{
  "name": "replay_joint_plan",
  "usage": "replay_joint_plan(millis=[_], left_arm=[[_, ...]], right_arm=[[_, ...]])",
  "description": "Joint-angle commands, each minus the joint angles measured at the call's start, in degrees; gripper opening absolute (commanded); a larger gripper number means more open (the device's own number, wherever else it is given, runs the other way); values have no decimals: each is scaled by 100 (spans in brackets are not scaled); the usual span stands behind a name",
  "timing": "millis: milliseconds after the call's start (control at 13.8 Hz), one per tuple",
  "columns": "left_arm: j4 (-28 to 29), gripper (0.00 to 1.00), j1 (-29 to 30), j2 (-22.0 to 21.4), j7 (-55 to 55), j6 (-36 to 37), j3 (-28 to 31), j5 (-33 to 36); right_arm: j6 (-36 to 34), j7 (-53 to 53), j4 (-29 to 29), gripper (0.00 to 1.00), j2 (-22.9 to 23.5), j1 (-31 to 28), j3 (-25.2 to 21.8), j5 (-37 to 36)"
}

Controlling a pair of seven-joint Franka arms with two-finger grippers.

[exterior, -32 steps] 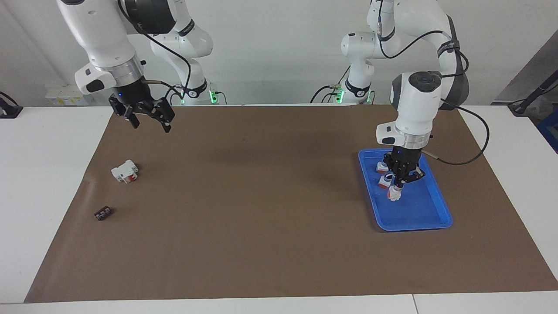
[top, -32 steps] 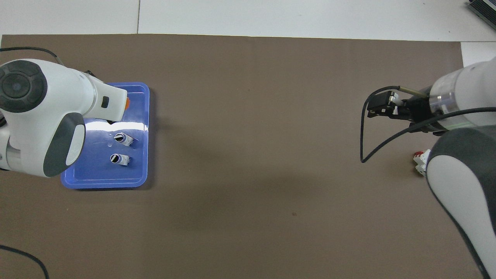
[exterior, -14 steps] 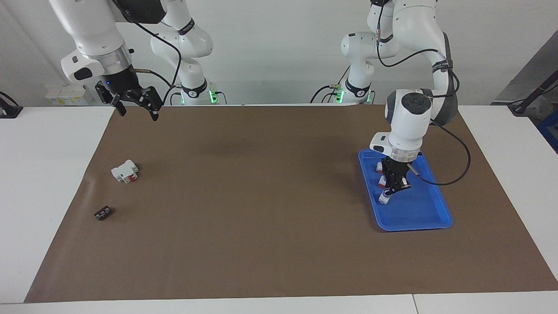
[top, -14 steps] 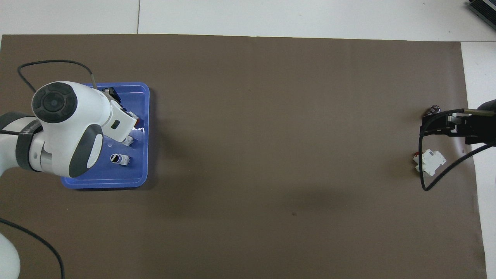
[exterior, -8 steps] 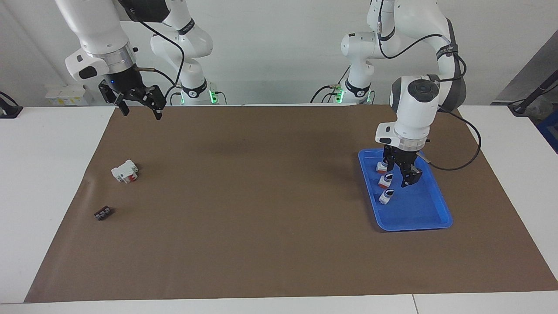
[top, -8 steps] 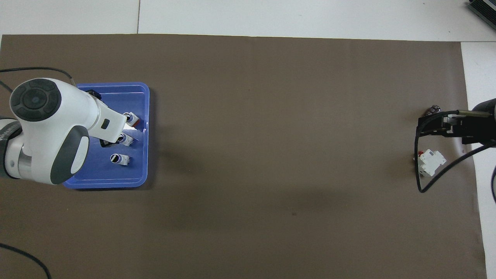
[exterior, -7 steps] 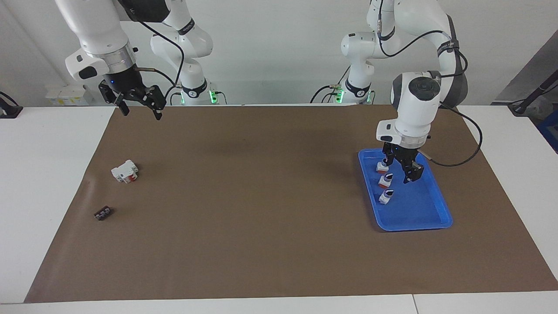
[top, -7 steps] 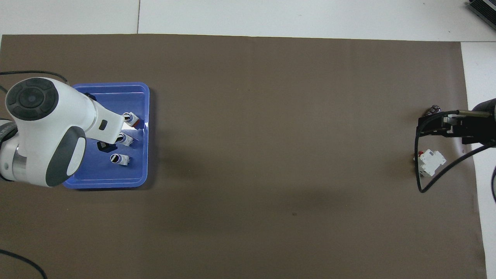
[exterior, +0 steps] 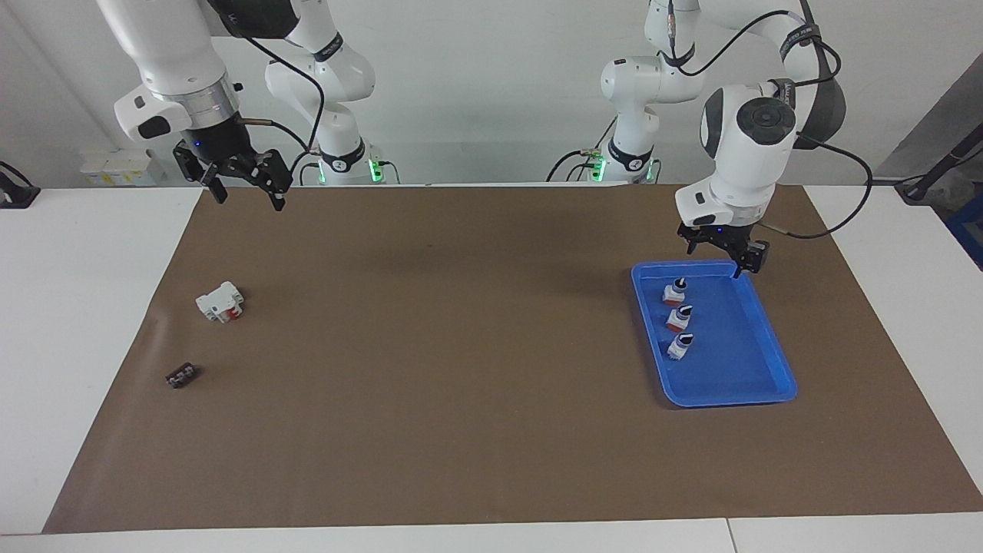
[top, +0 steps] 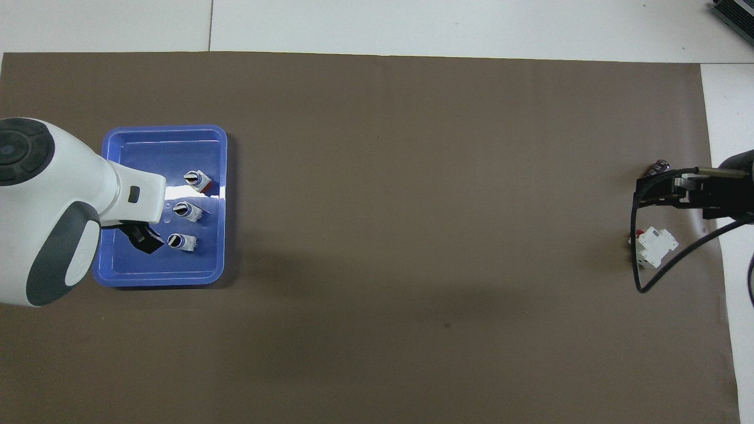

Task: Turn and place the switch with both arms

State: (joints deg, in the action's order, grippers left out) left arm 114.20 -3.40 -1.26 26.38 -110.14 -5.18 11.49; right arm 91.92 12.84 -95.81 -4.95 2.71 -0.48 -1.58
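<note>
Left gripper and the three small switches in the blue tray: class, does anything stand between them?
Nothing visible does. The left gripper hangs over the blue tray at its end nearer the robots, and the three switches stand uncovered in a row below it.

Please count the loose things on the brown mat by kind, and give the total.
Small switches: 3
Blue tray: 1
White block with red parts: 1
Small black piece: 1
Total: 6
</note>
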Motion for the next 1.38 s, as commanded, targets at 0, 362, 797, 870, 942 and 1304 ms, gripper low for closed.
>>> replay_joint_plan(millis=[0, 362, 797, 870, 942, 1304], left_arm=[[-55, 99, 181, -252, -1252, 89, -18, -592], [-1160, 100, 235, -173, -1829, 947, -18, -1078], [-2805, 100, 391, 318, -1829, 2267, -9, -1061], [-3033, 100, 428, 406, -1829, 2460, -9, -1061], [-3114, 100, 428, 390, -1829, 2592, 34, -1044], [-2475, 100, 419, -198, -1662, 2708, 430, -1061]], right_arm=[[-52, -142, -69, 100, -121, -7, 4, -18], [-43, -133, -61, 100, -121, -16, 4, -18], [-43, -98, -61, 100, -147, -16, -4, -9], [-43, -98, -61, 100, -164, -16, -4, -9], [-60, -98, -61, 100, -165, -16, -4, -9], [-61, -98, -61, 100, -182, -16, -4, -9]])
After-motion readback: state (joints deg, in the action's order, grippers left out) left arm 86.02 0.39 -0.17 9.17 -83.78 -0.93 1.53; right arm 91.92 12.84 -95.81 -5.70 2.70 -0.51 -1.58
